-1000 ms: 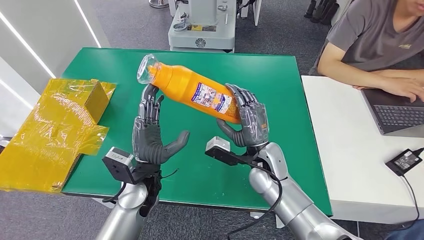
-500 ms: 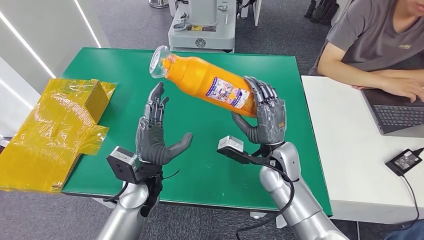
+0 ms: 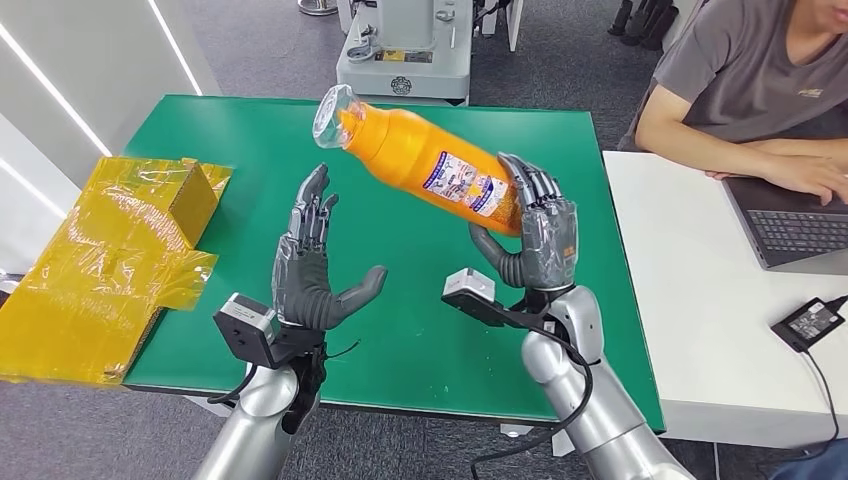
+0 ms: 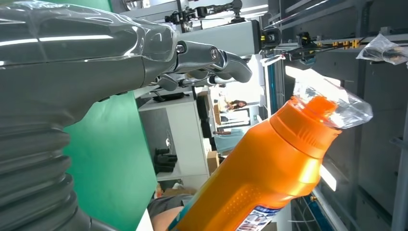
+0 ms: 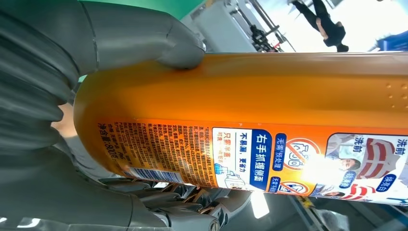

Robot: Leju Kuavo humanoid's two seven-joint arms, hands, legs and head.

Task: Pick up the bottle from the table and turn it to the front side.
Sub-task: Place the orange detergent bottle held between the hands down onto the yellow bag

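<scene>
While the right hand [image 3: 535, 240] is grasping the orange plastic bottle [image 3: 425, 165] by its base, tilted toward ten o'clock above the green table [image 3: 250, 130], the released left hand [image 3: 310, 265] is waiting; the heavy overhang risks slipping.

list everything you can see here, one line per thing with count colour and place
bottle: 1, orange with clear-wrapped cap, tilted in the air above the table
table: 1, green, centre
box: 1, yellow, on crinkled yellow film at the green table's left edge
white table: 1, right of the green one
laptop: 1, dark, on the white table
person: 1, grey shirt, at the laptop
left hand: open, below the bottle's cap end
right hand: holds the bottle's base
</scene>
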